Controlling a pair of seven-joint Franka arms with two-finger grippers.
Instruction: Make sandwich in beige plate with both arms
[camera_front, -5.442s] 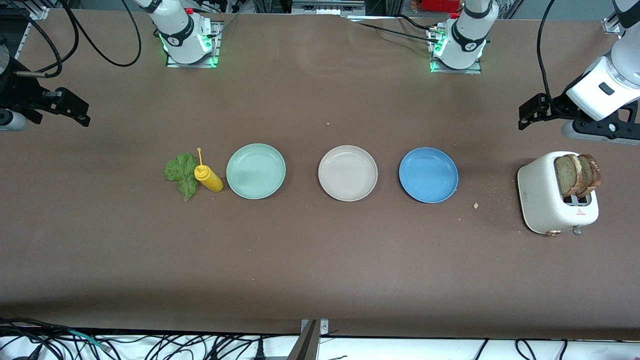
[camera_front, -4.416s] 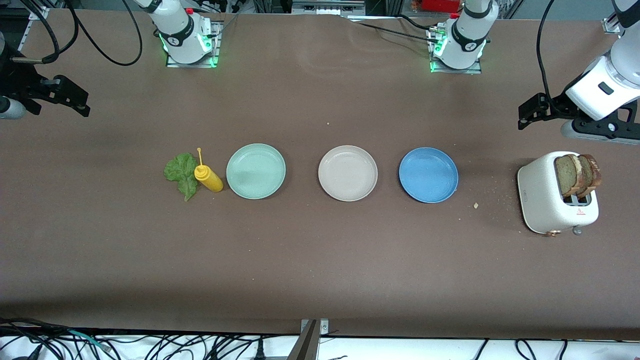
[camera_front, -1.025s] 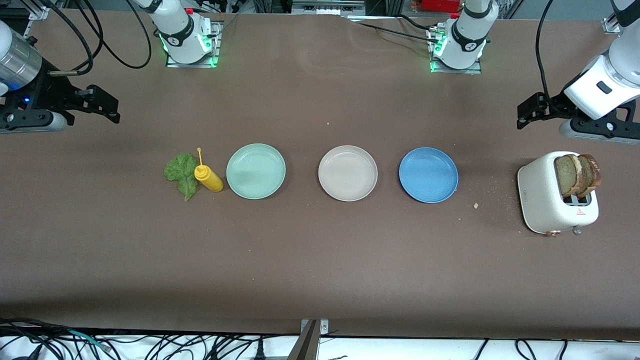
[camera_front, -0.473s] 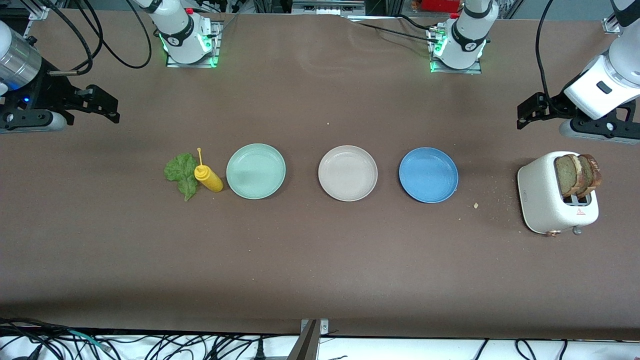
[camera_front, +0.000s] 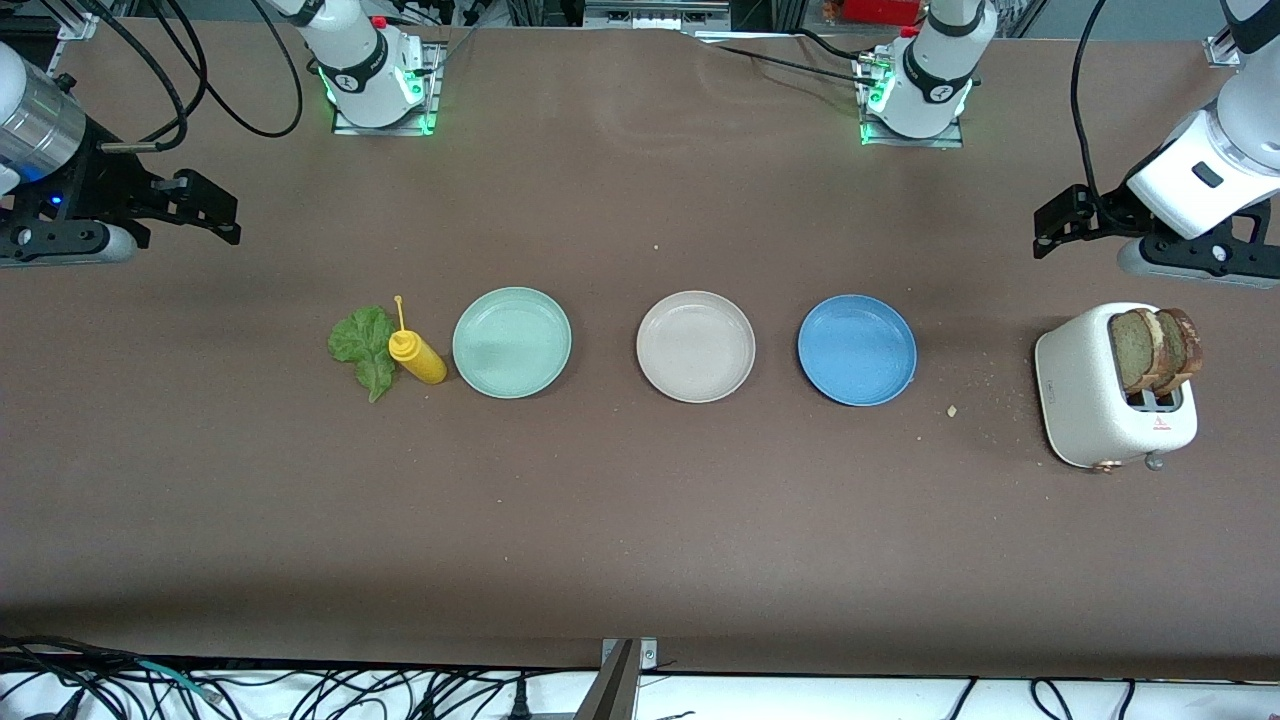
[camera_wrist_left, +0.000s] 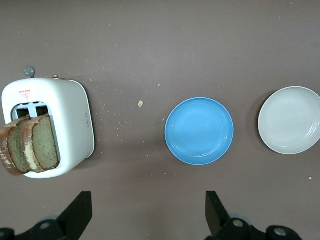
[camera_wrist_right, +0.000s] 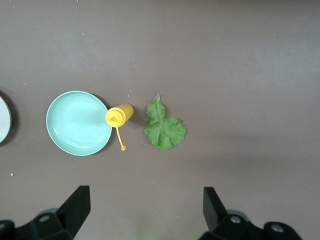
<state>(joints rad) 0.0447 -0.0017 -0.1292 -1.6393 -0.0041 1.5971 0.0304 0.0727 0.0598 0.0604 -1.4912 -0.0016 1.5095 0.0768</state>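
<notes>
The beige plate (camera_front: 695, 346) (camera_wrist_left: 290, 120) lies bare in the middle of a row of three plates. Two slices of brown-crusted bread (camera_front: 1155, 348) (camera_wrist_left: 30, 150) stand up out of the white toaster (camera_front: 1085, 400) (camera_wrist_left: 70, 125) at the left arm's end of the table. A green lettuce leaf (camera_front: 364, 347) (camera_wrist_right: 164, 127) lies flat on the table at the right arm's end of the row. My left gripper (camera_front: 1050, 228) (camera_wrist_left: 148, 202) hangs open and holds nothing, high over the table beside the toaster. My right gripper (camera_front: 225, 215) (camera_wrist_right: 146, 195) is also open and holds nothing, high over bare table near the lettuce.
A mint-green plate (camera_front: 511, 342) (camera_wrist_right: 79, 123) and a blue plate (camera_front: 856, 349) (camera_wrist_left: 199, 131) flank the beige one. A yellow squeeze bottle (camera_front: 416, 357) (camera_wrist_right: 119, 115) lies between the lettuce and the mint-green plate. Crumbs (camera_front: 951, 410) dot the table near the toaster.
Over the earlier seconds my right gripper came in from the table's end toward the lettuce; in the last second it hardly shifted. The left arm and all objects stayed put.
</notes>
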